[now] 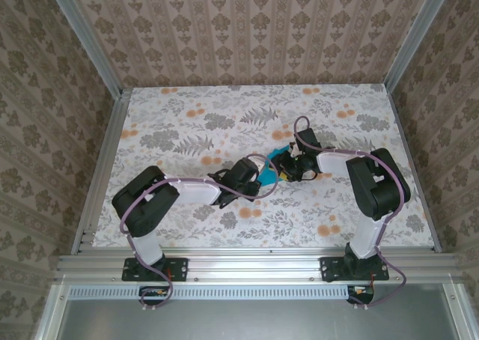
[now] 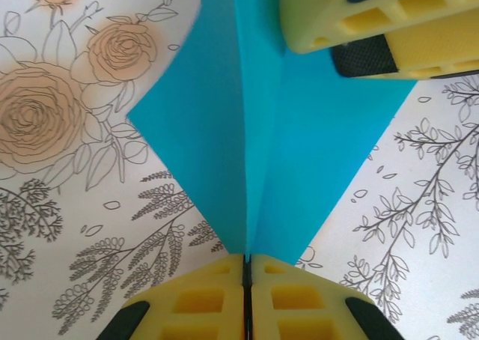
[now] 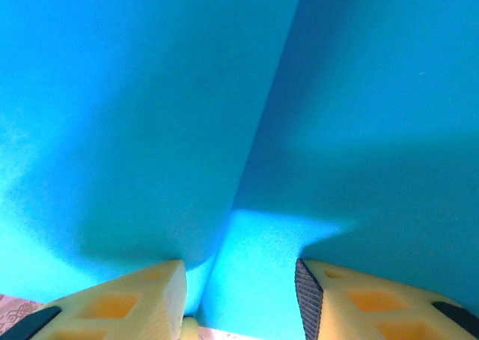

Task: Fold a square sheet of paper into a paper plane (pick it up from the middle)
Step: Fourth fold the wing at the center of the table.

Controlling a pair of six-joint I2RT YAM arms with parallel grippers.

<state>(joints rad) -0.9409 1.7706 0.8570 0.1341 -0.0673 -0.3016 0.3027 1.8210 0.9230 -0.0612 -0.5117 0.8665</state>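
Observation:
The square sheet of paper (image 2: pixel 314 153) is bright cyan-blue and creased into a pointed shape with a raised centre fold. It lies at mid-table (image 1: pixel 271 174) between the two arms. My left gripper (image 2: pixel 247 262) is shut on the paper's pointed tip, right at the centre fold. In the top view the left gripper (image 1: pixel 260 181) sits at the paper's near-left end. My right gripper (image 3: pixel 239 284) stands open, low over the paper (image 3: pixel 150 115), with its fingers on either side of the fold. Its yellow fingers (image 2: pixel 389 18) show at the paper's far end.
The table has a floral cloth (image 1: pixel 187 130) and is boxed in by aluminium rails (image 1: pixel 97 168) and patterned walls. Both arms reach in towards the middle, their grippers close together.

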